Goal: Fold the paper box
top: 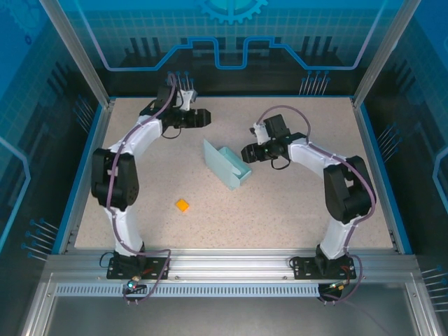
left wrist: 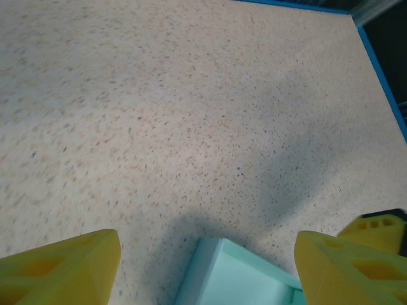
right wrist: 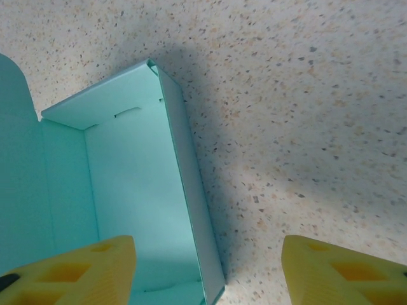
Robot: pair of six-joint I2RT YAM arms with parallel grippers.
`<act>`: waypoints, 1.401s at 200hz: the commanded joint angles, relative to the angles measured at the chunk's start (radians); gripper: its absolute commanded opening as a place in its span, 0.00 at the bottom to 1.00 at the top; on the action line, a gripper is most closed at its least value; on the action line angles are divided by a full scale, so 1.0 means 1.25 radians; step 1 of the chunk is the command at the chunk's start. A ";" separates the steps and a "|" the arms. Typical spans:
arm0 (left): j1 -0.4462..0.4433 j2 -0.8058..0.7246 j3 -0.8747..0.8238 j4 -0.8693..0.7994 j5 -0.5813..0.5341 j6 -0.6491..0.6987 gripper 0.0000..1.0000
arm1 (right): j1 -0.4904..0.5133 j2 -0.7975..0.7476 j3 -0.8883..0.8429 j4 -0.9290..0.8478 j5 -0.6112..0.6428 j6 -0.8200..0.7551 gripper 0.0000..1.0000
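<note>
Pale-blue card, the box (top: 229, 166) sits in the middle of the table (top: 301, 210), half formed, with its lid flap (top: 214, 158) standing open. The right gripper (top: 246, 153) hovers at the box's right end, jaws apart, straddling one side wall (right wrist: 191, 190) and holding nothing. The left gripper (top: 204, 117) hangs well beyond the box, also apart and empty. Nothing pins the box, so a push on the flap could slide or tip it. Pinching the thin wall could crease it.
</note>
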 commanded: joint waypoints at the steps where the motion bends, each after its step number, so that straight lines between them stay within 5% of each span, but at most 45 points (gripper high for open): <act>1: 0.032 -0.109 -0.112 0.149 -0.064 -0.118 0.74 | 0.020 0.044 0.038 -0.033 -0.047 0.011 0.63; 86: 0.051 -0.423 -0.531 0.275 -0.244 -0.241 0.75 | 0.038 0.004 -0.120 0.088 -0.253 0.103 0.59; 141: 0.055 -0.444 -0.714 0.302 -0.244 -0.311 0.73 | 0.111 -0.024 -0.198 0.196 -0.291 0.168 0.59; 280: -0.095 -0.029 -0.415 0.276 -0.157 -0.267 0.66 | -0.036 -0.150 -0.249 0.131 -0.216 0.109 0.62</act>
